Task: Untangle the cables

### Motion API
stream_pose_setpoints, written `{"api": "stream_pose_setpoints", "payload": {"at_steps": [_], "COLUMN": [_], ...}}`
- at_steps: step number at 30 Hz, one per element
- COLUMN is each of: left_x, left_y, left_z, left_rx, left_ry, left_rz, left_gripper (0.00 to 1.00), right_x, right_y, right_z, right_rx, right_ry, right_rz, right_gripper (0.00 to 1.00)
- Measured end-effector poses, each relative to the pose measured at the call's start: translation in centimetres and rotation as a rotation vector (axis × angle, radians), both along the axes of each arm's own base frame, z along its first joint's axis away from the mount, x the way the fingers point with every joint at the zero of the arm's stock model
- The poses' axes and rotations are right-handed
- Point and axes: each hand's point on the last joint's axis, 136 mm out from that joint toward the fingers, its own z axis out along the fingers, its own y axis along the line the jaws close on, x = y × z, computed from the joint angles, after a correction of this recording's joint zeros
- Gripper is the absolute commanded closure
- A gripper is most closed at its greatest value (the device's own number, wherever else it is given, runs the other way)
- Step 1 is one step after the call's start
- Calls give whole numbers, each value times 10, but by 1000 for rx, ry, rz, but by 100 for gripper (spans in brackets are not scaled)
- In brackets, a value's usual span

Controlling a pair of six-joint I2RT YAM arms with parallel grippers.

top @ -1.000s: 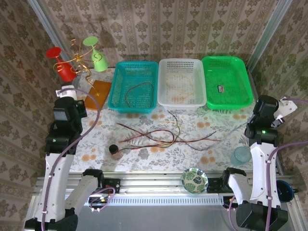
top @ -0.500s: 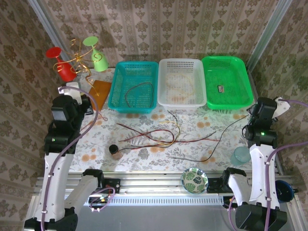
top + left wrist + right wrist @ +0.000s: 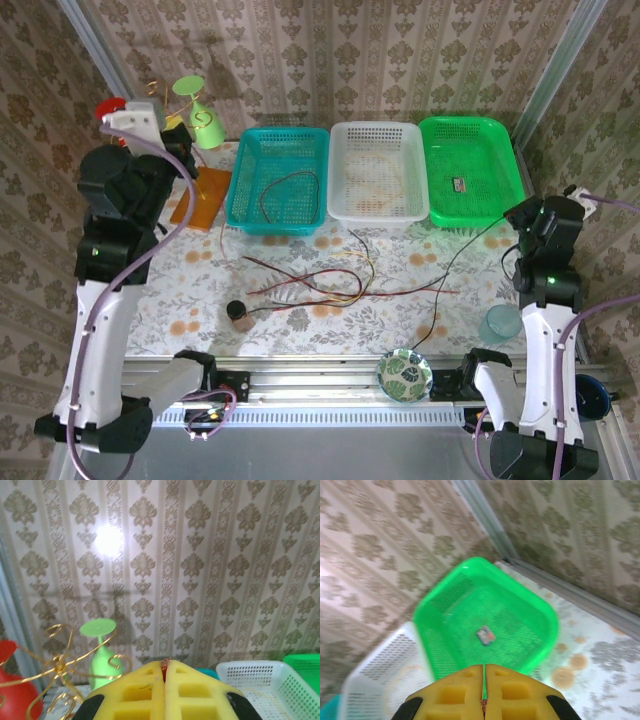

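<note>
Arms up and spread: my left fingers [image 3: 142, 692] clamped on a red cable [image 3: 164, 663], my right fingers [image 3: 457, 695] on a black cable [image 3: 450, 262], likely to lift each strand off the tangled cables [image 3: 320, 285] lying mid-tabletop [image 3: 200, 300].

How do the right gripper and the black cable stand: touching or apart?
Touching. Top view: the black cable rises in a line that ends at the shut right gripper.
</note>
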Motion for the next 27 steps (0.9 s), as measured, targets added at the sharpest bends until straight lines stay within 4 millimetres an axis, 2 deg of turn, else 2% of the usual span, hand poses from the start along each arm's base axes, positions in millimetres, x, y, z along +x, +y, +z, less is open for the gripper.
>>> {"api": "stream_pose_setpoints", "payload": {"at_steps": [4, 9, 12, 15, 20, 27], "left_x": [9, 15, 23, 37, 70, 108], "left_y": [-18, -36, -42, -51, -70, -83], "left_z": [30, 78, 103, 117, 114, 77], "left_rx": [-3, 11, 26, 42, 68, 96], "left_ry": [-56, -179, -252, -304, -307, -228], "left_rz": [-50, -94, -96, -114, -143, -159], "left_gripper": [100, 100, 100, 100, 100, 100], "right_x": [5, 6, 5, 7, 10, 8], "right_y": [14, 29, 33, 35, 34, 35], "right_z": [49, 111, 136, 162, 187, 195], "right_rx": [22, 8, -14, -35, -64, -86], "right_ry": [-130, -290, -361, -419, -476, -490], "right_rz": [75, 155, 180, 193, 199, 200], "right_gripper": [100, 100, 100, 100, 100, 100]}}
